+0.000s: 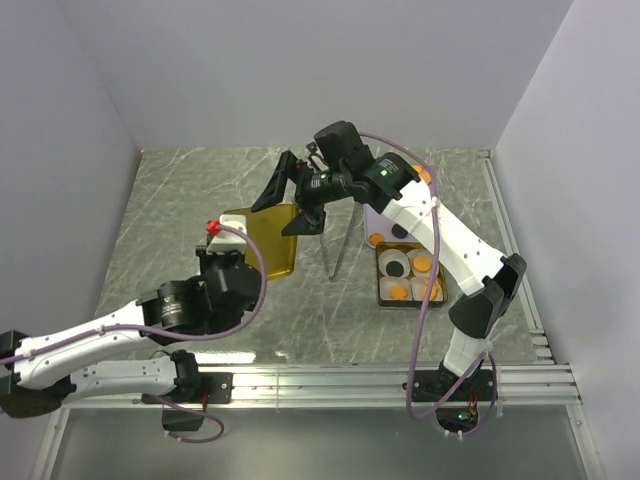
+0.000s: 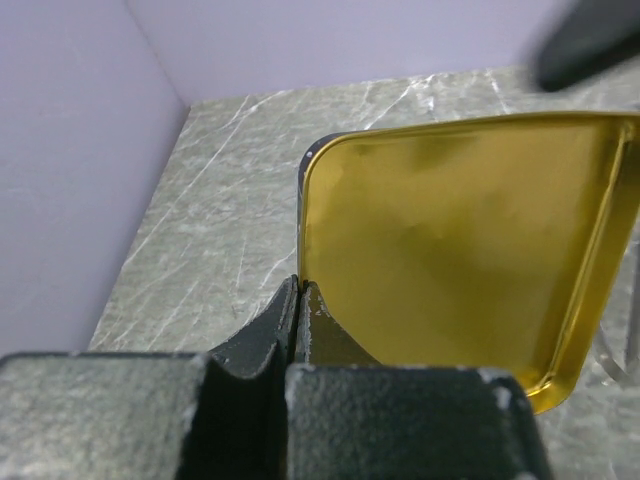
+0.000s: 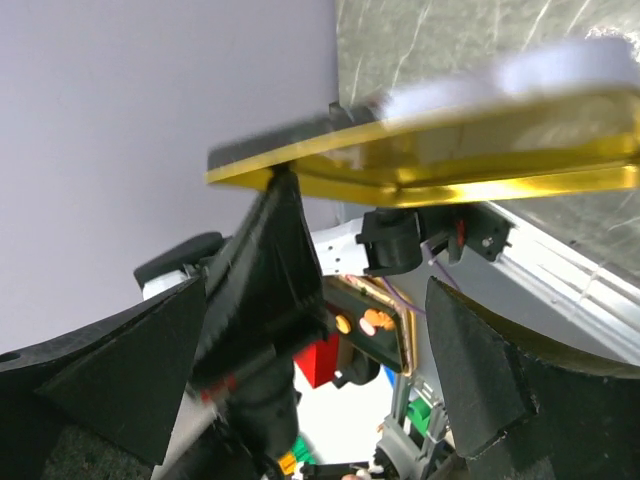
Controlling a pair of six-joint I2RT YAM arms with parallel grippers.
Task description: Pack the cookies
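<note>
The left gripper [image 2: 300, 300] is clamped, its two fingers pressed together on the near rim of a gold lid [image 2: 460, 240] and holding it tilted up off the table [image 1: 190, 190], shiny inner face toward the wrist camera and the raised rim running round it. The right gripper [image 1: 280, 215] reaches in from the far side with its jaws spread wide and nothing between them. In its own wrist view the lid shows edge-on as a gold band across the top, and the dark tip of the left gripper [image 3: 262, 250] comes up to the lid's corner. The right gripper's own two fingers stand well apart, below the lid. From above, the two fingers sit either side of the lid's far right corner, near the middle of the table. The cookies [image 1: 400, 292] are off to the right, well apart from the lid: orange discs lie in an open rectangular tin [image 1: 381, 288] under the right arm's forearm, packed beside white paper cups [image 1: 393, 265]. One more orange disc and a black one lie just beyond the tin's far end.
</note>
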